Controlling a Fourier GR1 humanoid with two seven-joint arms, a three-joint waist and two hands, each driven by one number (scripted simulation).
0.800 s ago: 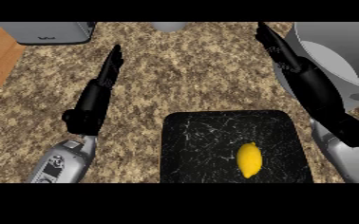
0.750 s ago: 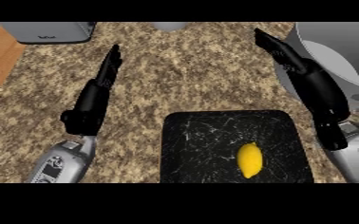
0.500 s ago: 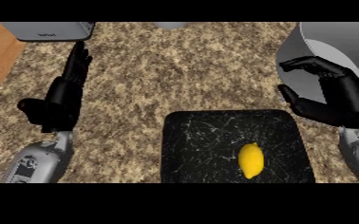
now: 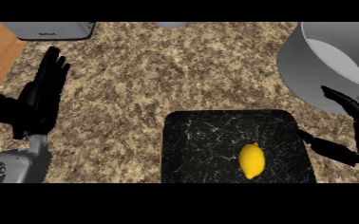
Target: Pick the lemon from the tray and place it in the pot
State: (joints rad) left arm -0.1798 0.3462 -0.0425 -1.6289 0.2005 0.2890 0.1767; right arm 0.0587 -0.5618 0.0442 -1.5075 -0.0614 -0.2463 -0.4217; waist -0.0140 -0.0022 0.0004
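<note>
Your speckled bench (image 4: 175, 76) carries a black tray (image 4: 210, 142) with the lemon (image 4: 251, 160) on it, the grey pot (image 4: 316, 71) nearby. Your left robot hand (image 4: 42, 97) rests open with straight fingers; your right robot hand (image 4: 335, 147) shows spread fingers beside the tray, holding nothing.

Bare counter (image 4: 175, 71) lies open above the tray (image 4: 203, 142); the pot (image 4: 316, 66) blocks the right, appliances (image 4: 52, 29) the far edge.

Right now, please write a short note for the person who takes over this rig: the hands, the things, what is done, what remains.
Left robot hand: open, resting at the left edge, fingers up.
Right robot hand: at the right edge beside the tray, open, holding nothing.
Yellow oval lemon: lying on the black marbled tray, towards its right side.
Large grey metal pot: upper right, beyond the tray.
Done: nothing grasped yet.
Left: grasp the lemon, lift it, place it in the pot.
</note>
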